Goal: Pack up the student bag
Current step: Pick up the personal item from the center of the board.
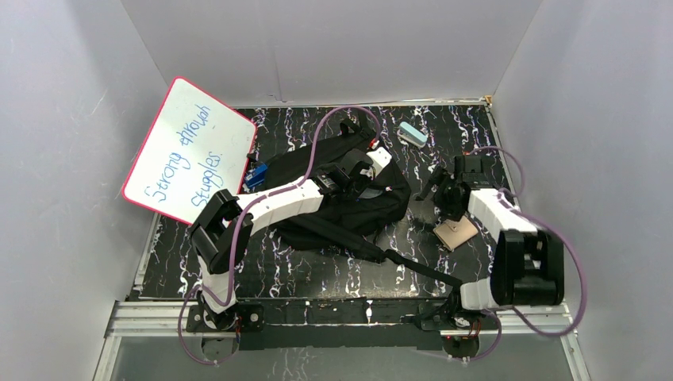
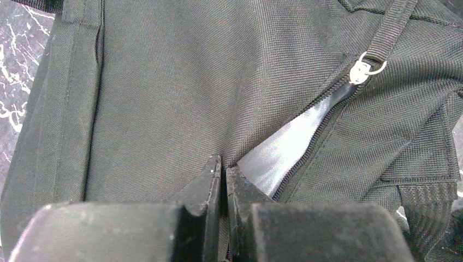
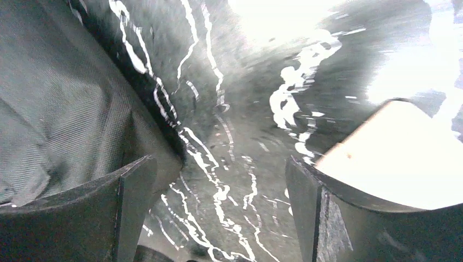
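Student bag (image 1: 341,190) part-unzipped; tan book (image 1: 455,232), teal block (image 1: 413,133) not packed. L fingers (image 2: 210,183) closed at zip (image 2: 358,72); R fingers (image 3: 134,188) wide, empty.

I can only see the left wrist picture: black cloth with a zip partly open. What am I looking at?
Observer: The top view shows the student bag, a black backpack lying on a marbled table.
Operator: Anything to go in it?
Observer: A thin tan booklet lies on the table to the bag's right.
Operator: And the other arm?
Observer: The right end effector stands wide open, between bag and booklet.
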Robot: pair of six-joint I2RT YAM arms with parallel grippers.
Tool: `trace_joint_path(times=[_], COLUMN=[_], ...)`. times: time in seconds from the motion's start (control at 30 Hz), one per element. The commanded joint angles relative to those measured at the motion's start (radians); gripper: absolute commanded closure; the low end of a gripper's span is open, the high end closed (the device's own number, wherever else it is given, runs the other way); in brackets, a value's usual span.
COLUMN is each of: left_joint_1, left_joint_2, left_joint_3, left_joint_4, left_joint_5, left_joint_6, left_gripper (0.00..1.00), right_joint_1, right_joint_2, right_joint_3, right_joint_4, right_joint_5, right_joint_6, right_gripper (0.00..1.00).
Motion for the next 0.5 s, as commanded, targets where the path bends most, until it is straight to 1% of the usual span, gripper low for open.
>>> trace_joint_path(times=[0.0, 0.1, 0.17, 0.23, 0.3, 0.4, 0.47], left_joint_1=[0.003, 0.003, 0.003, 0.003, 0.003, 0.003, 0.003], left_joint_2=[-0.077, -0.077, -0.076, -0.075, -0.074, -0.074, -0.074], left_joint_3=[-0.003, -0.002, -0.001, -0.002, 0.000, 0.002, 0.003], left_joint_4=[-0.006, -0.007, -0.008, -0.009, -0.011, -0.014, -0.015], left_joint_5=[0.000, 0.002, 0.003, 0.006, 0.012, 0.021, 0.024], left_joint_6=[0.002, 0.004, 0.004, 0.004, 0.001, -0.002, -0.003], left_gripper=[1.00, 1.00, 1.00, 1.00, 1.00, 1.00, 1.00], right_joint_1=[-0.002, -0.002, -0.006, -0.048, -0.138, -0.311, -0.389], right_joint_2=[-0.214, -0.348, -0.430, -0.474, -0.482, -0.479, -0.479], right_joint_3=[0.030, -0.019, -0.064, -0.101, -0.122, -0.157, -0.177], right_joint_4=[-0.091, -0.139, -0.154, -0.172, -0.177, -0.152, -0.140], right_joint_5=[0.370, 0.531, 0.595, 0.594, 0.523, 0.346, 0.258], right_joint_6=[0.040, 0.126, 0.162, 0.174, 0.162, 0.126, 0.114], right_gripper=[0.04, 0.02, 0.02, 0.03, 0.04, 0.05, 0.06])
